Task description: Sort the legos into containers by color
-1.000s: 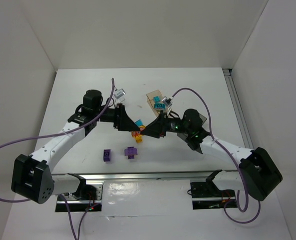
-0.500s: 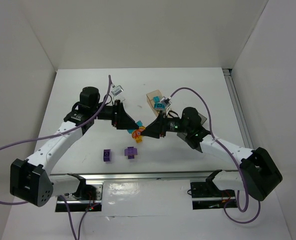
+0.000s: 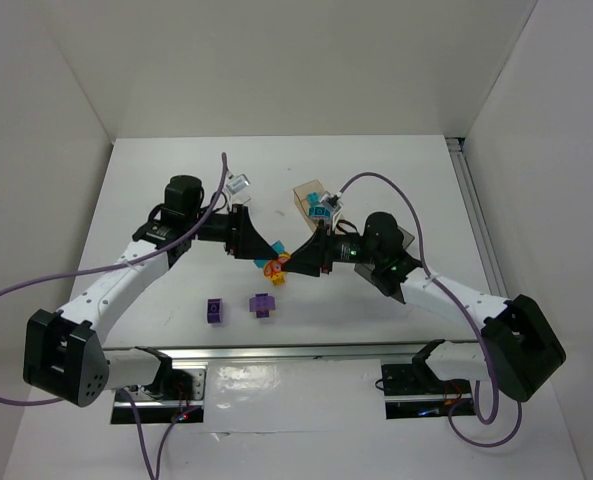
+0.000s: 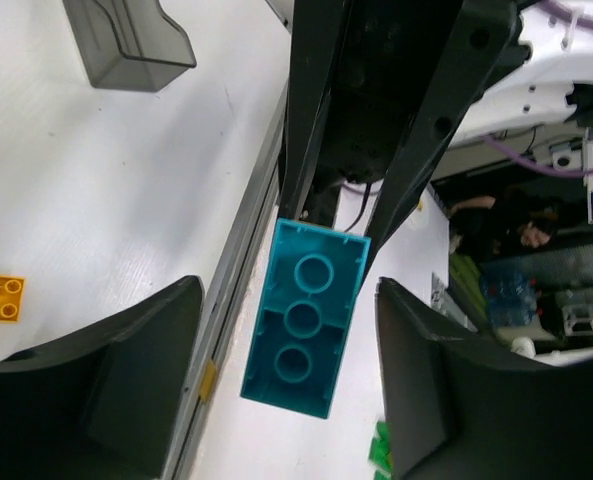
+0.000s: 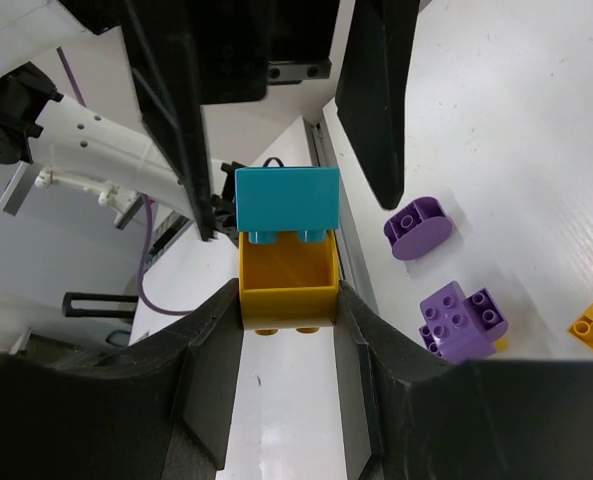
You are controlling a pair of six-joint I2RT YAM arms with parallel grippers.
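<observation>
Overhead, the two arms meet tip to tip at the table's centre. The tan box [image 3: 304,193] sits near that point, at 1 o'clock. The right gripper [image 5: 288,297] clamps a yellow brick [image 5: 286,272], which has a teal brick [image 5: 286,203] stuck on it at 12 o'clock. The left gripper [image 4: 288,295] is spread wide and holds nothing. The teal brick hangs untouched between its fingers, long axis 1 to 7 o'clock in the left wrist view, so this arm looks placed to pinch it.

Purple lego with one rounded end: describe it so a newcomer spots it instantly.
On the white table, near its front edge, lie two purple legos. The rounded purple lego is the left one, apart from the cross-shaped purple lego; only it has a curved end.
</observation>
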